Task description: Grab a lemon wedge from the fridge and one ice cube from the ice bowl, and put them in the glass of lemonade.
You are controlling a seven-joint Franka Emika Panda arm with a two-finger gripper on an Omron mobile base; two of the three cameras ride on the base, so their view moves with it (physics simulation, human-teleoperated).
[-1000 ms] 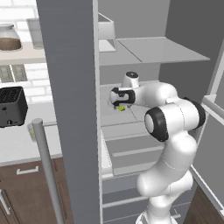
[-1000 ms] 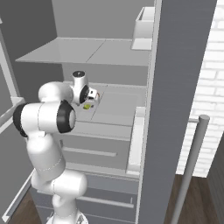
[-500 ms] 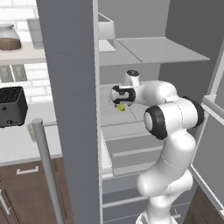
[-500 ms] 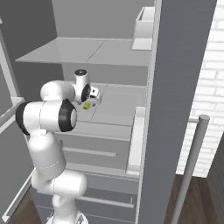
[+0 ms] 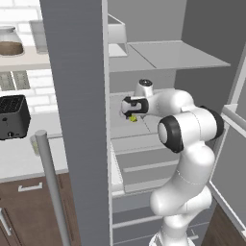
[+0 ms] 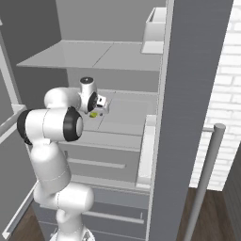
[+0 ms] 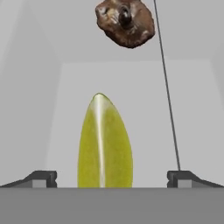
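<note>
The lemon wedge [image 7: 105, 142] sits right in front of my hand, a yellow-green sliver standing on its edge between my two dark fingers [image 7: 42, 178], which are spread wide with clear space on either side of it. I am not touching it; my fingers close on nothing. From the left base view the lemon wedge [image 5: 133, 118] shows as a small yellow spot on the middle shelf inside the fridge [image 5: 77, 96], just below my gripper [image 5: 129, 106]. The right base view has the same wedge [image 6: 93, 114] lying on that shelf beside my gripper [image 6: 100, 105], with my white arm reaching in from the open side.

Farther back on the shelf, beyond the wedge, lies a lumpy brown item [image 7: 125, 21] I cannot identify. A pale bin is fixed to the inside of the open fridge door, up by the upper shelf [image 5: 168, 55].

Outside the fridge, to my left, a black toaster [image 5: 12, 116] stands on the tabletop [image 5: 19, 158], and a jar of brown stuff [image 5: 10, 42] rests on a wall shelf above it. The fridge door's long silver handle [image 5: 50, 185] stands upright in the foreground.
</note>
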